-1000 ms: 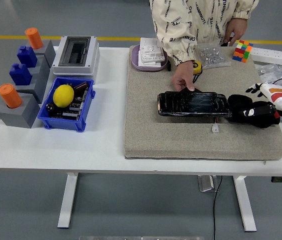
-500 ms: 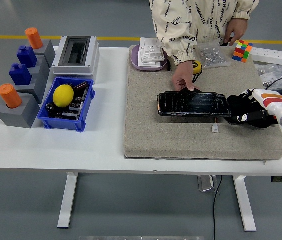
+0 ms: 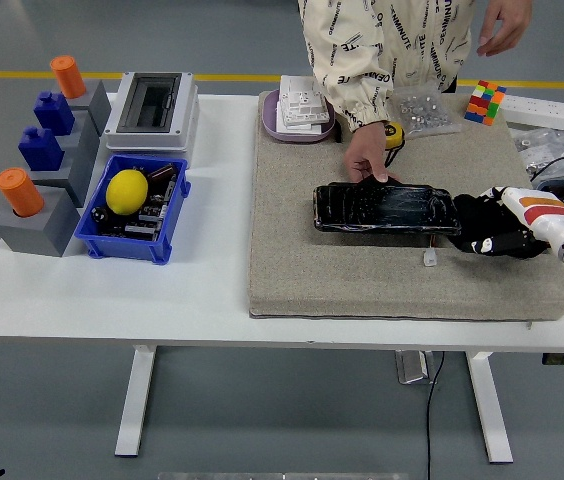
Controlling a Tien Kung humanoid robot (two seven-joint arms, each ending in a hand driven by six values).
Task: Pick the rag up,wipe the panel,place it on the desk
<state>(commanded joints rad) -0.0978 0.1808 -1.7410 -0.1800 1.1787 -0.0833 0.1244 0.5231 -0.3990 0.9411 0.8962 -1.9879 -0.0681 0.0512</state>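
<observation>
Right hand curled on rag; beside panel

Grey smooth floor all round, even light, soft shadow under table. Yellow line painted across floor at far side, left to right. White table on two white legs, each with flat foot; dark cable hangs below near right leg.
</observation>
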